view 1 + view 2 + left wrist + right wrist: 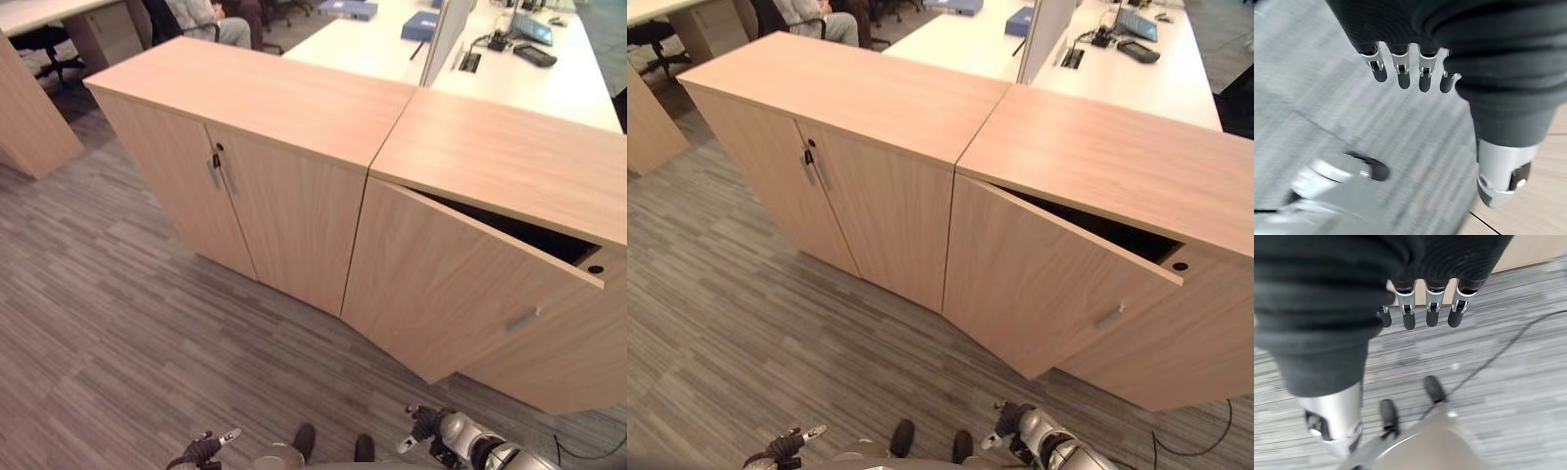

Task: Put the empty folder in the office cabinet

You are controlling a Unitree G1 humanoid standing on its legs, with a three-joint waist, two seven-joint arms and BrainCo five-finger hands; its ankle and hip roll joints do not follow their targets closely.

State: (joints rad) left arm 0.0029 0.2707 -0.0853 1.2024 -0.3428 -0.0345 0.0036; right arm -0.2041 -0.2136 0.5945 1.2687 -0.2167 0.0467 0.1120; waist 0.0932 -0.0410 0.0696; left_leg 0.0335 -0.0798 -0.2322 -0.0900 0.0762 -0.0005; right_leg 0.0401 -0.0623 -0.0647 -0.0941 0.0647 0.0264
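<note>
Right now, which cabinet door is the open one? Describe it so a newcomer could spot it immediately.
Two light wood office cabinets stand side by side on the grey carpet. The open door belongs to the right-hand cabinet: its left door, next to where the two cabinets meet. Unlike the left cabinet's shut doors, it swings out, showing a dark gap behind its top edge.

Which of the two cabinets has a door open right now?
The right-hand cabinet: its left door stands ajar, showing a dark gap under the top. The left-hand cabinet has both doors shut.
</note>
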